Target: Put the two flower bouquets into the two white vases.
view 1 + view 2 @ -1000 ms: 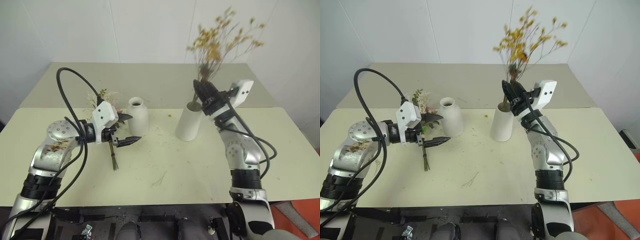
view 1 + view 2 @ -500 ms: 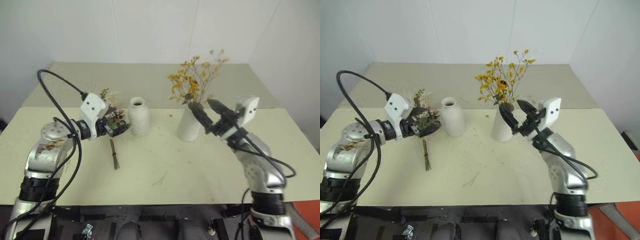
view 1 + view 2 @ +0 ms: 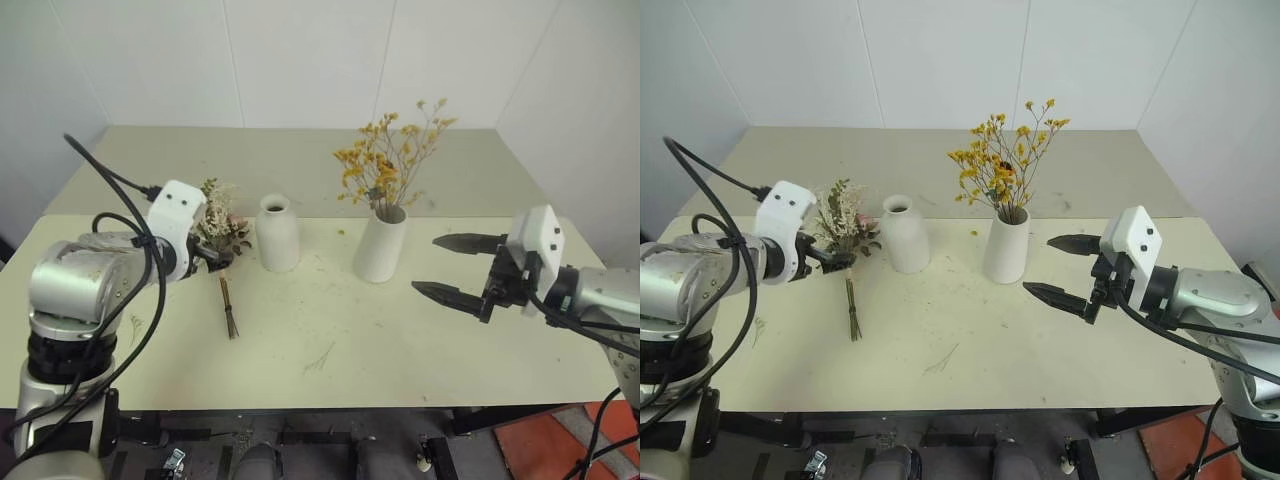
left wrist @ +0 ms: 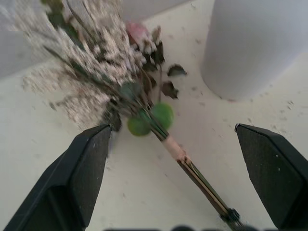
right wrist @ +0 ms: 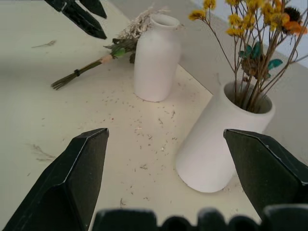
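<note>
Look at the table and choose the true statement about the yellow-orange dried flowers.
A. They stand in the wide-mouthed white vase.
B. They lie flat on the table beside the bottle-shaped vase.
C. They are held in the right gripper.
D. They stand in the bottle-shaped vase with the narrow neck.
A: the stems of the yellow-orange dried flowers drop into the mouth of the wide-mouthed white vase, while the open right gripper holds nothing.

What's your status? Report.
Both grippers' jaws open, right gripper clear of the wide vase. Yellow spray in it. Pink bouquet on table at left gripper, bottle vase empty.
</note>
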